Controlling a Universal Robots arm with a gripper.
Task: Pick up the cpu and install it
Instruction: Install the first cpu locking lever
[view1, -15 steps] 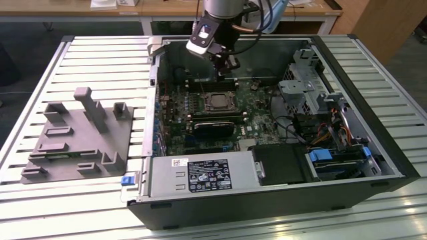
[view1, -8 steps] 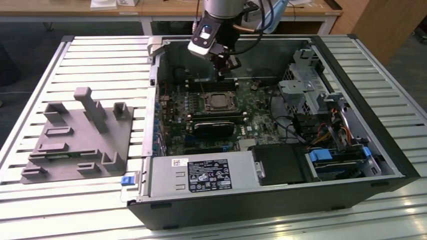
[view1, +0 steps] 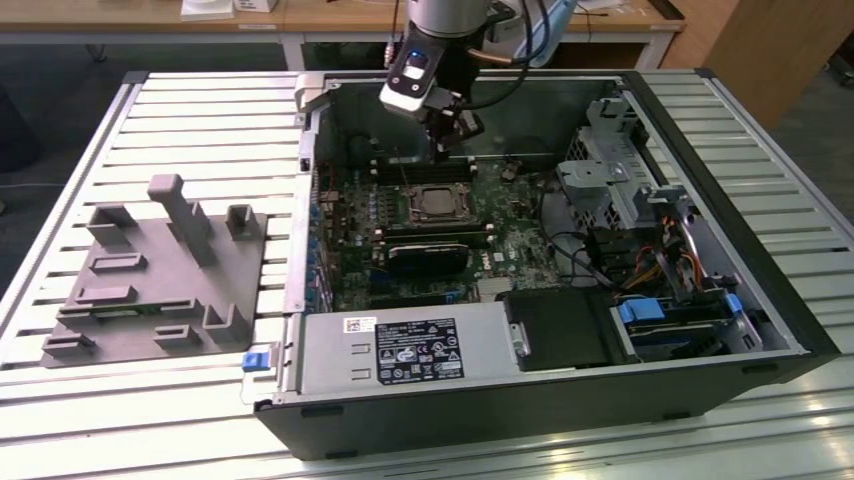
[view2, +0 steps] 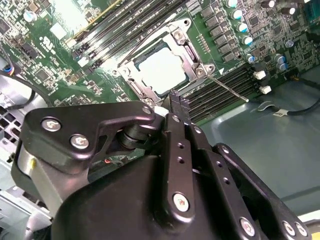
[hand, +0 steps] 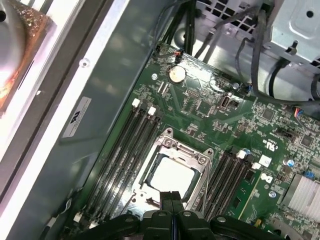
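Grey fixture block (view1: 158, 268) sits on the slatted table's (view1: 80, 400) left side, posts bare. Open computer case (view1: 534, 400) to its right holds the motherboard (view1: 400, 270). The cpu (view2: 164, 70) lies in the socket (hand: 175, 172), frame lowered. Gripper (view2: 176, 102) hangs just above, fingers pressed together, holding nothing. Install step looks nearly finished; latching calls for care.

The cpu (view2: 166, 69) is lying flat in the motherboard's socket, its shiny silver square top facing up and glaring bright in both wrist views (hand: 171, 177). The socket's metal frame is surrounding its edges. In the exterior view it (view1: 435, 203) is sitting mid-board inside the open case.
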